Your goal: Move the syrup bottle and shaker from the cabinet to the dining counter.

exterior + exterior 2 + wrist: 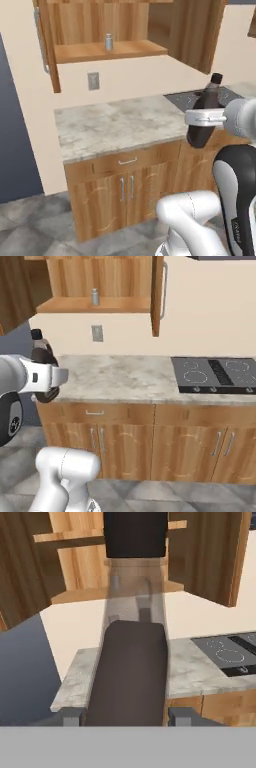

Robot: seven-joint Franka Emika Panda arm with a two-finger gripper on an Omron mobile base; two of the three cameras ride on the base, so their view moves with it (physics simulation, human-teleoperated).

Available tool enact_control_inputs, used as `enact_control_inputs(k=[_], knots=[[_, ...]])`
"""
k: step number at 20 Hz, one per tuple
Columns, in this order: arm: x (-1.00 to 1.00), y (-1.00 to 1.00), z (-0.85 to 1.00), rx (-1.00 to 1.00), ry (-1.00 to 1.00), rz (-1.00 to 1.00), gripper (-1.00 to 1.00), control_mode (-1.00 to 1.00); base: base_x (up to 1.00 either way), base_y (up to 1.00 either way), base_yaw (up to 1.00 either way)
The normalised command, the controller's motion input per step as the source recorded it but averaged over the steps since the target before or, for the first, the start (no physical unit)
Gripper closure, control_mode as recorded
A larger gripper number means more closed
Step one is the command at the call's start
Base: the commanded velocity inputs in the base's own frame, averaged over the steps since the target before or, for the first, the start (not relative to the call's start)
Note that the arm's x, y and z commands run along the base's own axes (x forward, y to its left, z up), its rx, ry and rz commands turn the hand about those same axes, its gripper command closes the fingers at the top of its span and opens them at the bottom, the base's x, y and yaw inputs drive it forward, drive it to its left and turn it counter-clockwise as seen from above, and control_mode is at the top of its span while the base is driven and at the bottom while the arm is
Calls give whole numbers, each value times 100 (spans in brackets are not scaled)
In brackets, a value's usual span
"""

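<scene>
2-finger gripper point(204, 120) clamping dark brown bulbous syrup bottle point(205, 112) mid-body, carrying it off worktop's front edge. Small grey metallic shaker point(108, 42) sitting mid-shelf in open wooden wall cabinet point(95, 51). Risk: bottle slipping, tilting during swing.

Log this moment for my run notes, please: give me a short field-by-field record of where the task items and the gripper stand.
syrup bottle: held in the gripper, upright, off the worktop, out of the cabinet
gripper: shut on the syrup bottle's body, in front of the wall worktop
shaker: upright on the cabinet shelf, not touched
cabinet: doors open, shaker inside
cooktop: set in the worktop, bare
task status: bottle lifted out; shaker not yet taken; neither delivered
</scene>
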Motion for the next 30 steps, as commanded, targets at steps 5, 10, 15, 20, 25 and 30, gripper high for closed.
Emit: enact_control_inputs(k=[5, 10, 15, 20, 25, 30], knots=[[0, 0, 0, 0, 0, 0, 100, 100, -3, -22, -90], [0, 0, 0, 0, 0, 0, 100, 100, 0, -27, -91], [0, 0, 0, 0, 0, 0, 100, 100, 0, -39, -87], [0, 0, 0, 0, 0, 0, 100, 100, 0, -40, -86], [0, 0, 0, 0, 0, 0, 100, 100, 0, -37, -84], [0, 0, 0, 0, 0, 0, 100, 100, 0, -35, -83]])
